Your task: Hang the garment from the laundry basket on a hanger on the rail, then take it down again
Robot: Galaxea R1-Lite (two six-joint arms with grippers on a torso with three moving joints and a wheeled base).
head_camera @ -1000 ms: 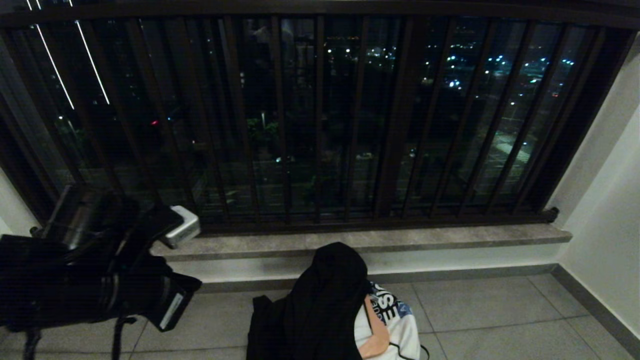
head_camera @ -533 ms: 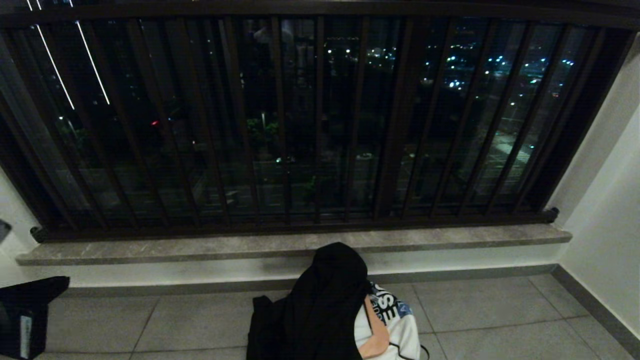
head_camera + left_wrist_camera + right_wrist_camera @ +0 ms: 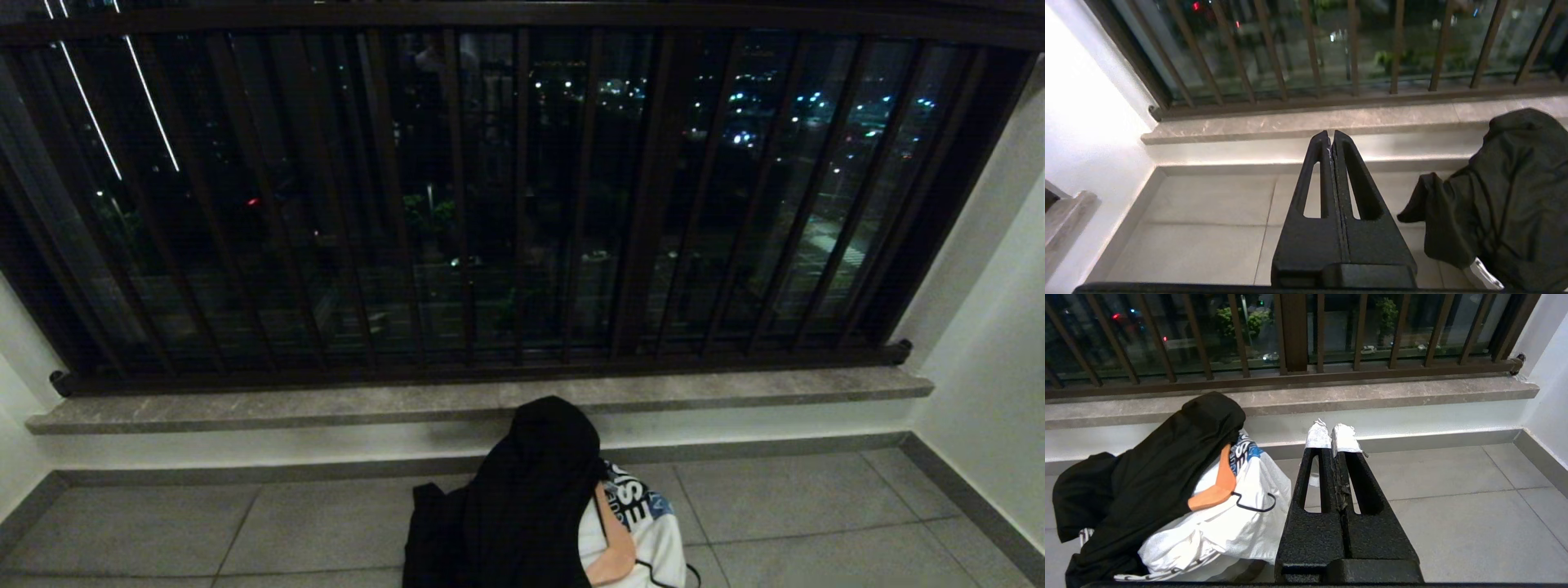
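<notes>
Now both pincers clenched, empty: left pincer (image 3: 1333,136) beside black garment (image 3: 522,498); right pincer (image 3: 1333,435) near white shirt (image 3: 1237,522) piled in laundry basket below window bars (image 3: 522,196).

Grey tiled floor (image 3: 775,506), stone ledge (image 3: 326,402) at its far edge. Heaped black garment (image 3: 522,498) and white printed garment (image 3: 645,531) sit in a laundry basket mid-floor.

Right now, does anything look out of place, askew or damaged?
The black garment lies heaped over white clothes, one end hanging over the laundry basket's rim. The right gripper, shut and empty, has white wrapping on its fingertips, frayed at the ends. Nothing else stands out.
</notes>
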